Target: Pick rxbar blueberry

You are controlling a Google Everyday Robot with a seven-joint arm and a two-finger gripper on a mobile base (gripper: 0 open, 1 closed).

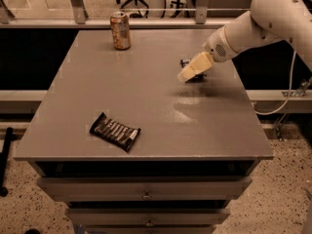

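Observation:
The rxbar blueberry point(185, 62) is a small dark navy bar lying on the right rear part of the grey table point(146, 91). Only its far end and a dark edge show, because my gripper covers the rest. My gripper point(189, 72), cream-coloured at the end of the white arm point(253, 23), reaches in from the upper right. It sits low over the bar, pointing down and to the left. I cannot tell whether it touches the bar.
A copper-coloured can point(120, 30) stands upright at the table's back left. A longer dark brown bar with white lettering point(115, 131) lies near the front left. Drawers point(146, 191) sit under the table top. A cable point(287, 94) hangs at the right.

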